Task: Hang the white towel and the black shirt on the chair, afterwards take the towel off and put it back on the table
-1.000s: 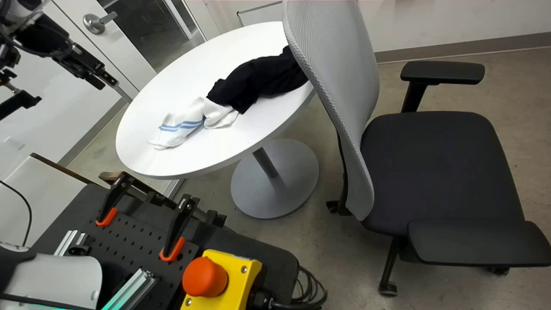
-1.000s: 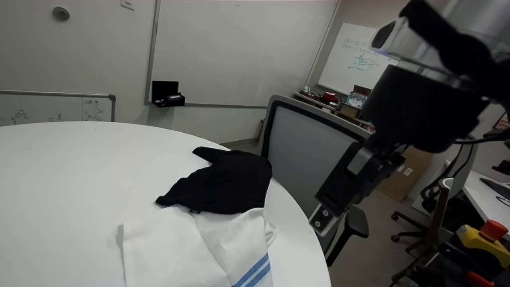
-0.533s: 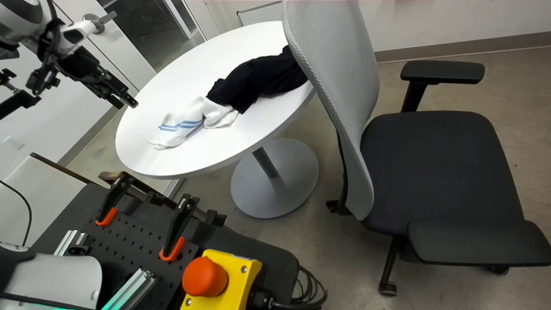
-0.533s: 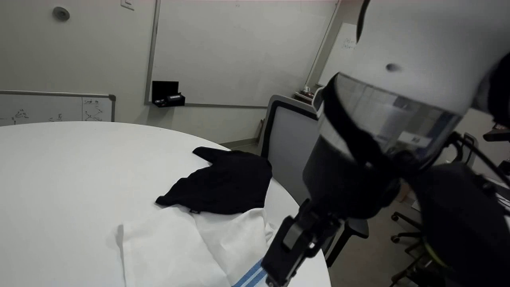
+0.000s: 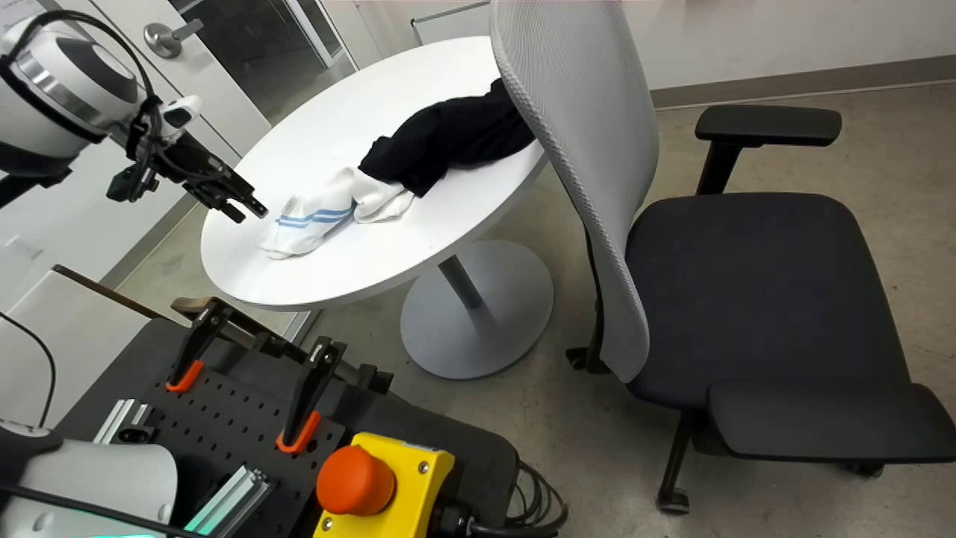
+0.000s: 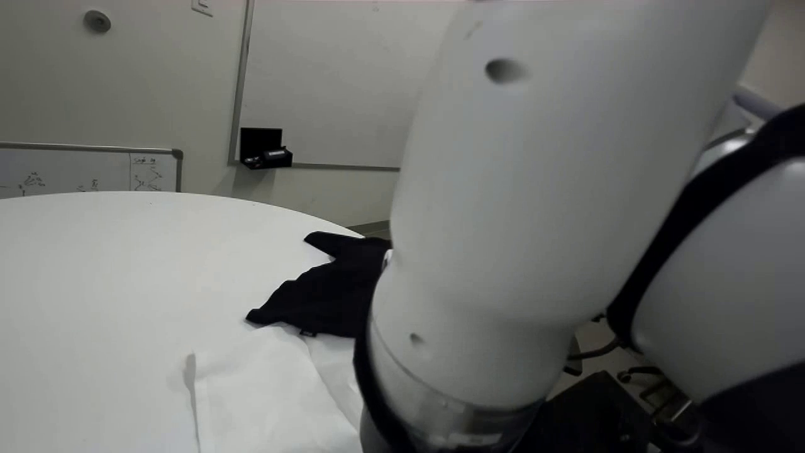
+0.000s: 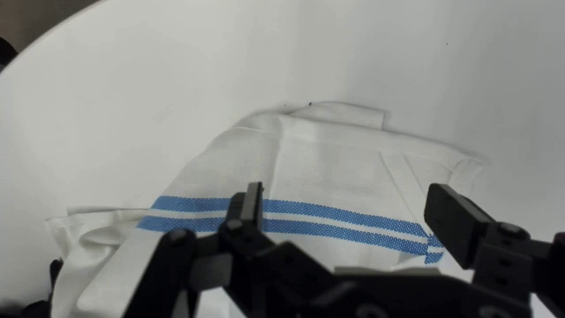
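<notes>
While fingers (image 7: 459, 229) stand wide apart, holding nothing, white towel (image 5: 328, 205) lies on the surface (image 5: 306, 153), left of centre in an exterior view, touching black shirt (image 5: 455, 138); chair (image 5: 754, 288) at right.

At six o'clock in my wrist view the white towel (image 7: 331, 163) is looking like soft, matt cloth, its blue stripes (image 7: 309, 207) showing coarse weave; my gripper (image 7: 346, 210) is looking matt black. And in an exterior view, the black shirt (image 5: 455, 138) near twelve is soaking up light, matt cloth throughout! Towards ten, the table (image 5: 328, 134) is looking smooth with a soft sheen; at three, the chair (image 5: 717, 261) is showing matt fabric on its seat (image 5: 762, 291), ribbed mesh on its back (image 5: 601, 164). The door handle (image 5: 166, 42) near ten is shining metallic; at seven, the stop button (image 5: 355, 480) is showing smooth plastic.
</notes>
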`<state>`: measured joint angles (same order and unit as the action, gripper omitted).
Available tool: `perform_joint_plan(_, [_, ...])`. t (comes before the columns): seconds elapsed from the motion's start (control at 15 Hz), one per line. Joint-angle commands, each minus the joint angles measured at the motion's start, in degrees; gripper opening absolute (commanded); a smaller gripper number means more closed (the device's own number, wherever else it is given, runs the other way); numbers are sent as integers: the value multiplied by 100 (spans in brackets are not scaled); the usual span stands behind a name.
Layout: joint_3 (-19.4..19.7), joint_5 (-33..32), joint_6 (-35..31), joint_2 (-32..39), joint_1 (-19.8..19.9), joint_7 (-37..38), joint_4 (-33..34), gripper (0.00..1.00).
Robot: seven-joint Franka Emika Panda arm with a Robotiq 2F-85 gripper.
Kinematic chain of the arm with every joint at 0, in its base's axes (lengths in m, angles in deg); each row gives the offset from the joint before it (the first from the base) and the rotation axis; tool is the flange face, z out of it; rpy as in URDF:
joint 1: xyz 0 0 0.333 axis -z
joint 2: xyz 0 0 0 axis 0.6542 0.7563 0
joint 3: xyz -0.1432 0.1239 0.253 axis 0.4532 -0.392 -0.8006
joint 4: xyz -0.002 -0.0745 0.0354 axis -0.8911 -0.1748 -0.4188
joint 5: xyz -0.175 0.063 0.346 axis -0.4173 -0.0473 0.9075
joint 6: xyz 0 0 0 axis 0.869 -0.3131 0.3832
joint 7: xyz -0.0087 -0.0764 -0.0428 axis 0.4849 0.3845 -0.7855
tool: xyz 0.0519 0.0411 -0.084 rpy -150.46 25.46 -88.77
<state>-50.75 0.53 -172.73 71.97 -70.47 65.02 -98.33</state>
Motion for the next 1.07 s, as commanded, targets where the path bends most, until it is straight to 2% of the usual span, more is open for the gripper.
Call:
perform_joint_plan(0.0, [383, 19, -12, 752, -493, -199, 784, 89])
perform_joint_plan(0.33, [729, 157, -6, 1377, -854, -334, 1388, 79])
perform_joint_plan(0.4, [771, 186, 4, 1473, -897, -367, 1473, 79])
perform_joint_plan(0.73, [848, 371, 56, 1749, -1019, -540, 1778, 46])
perform_joint_plan(0.8, [865, 399, 82, 1768, -1044, -575, 1819, 28])
perform_joint_plan(1.0, [912, 443, 137, 1752, -1083, -634, 1869, 5])
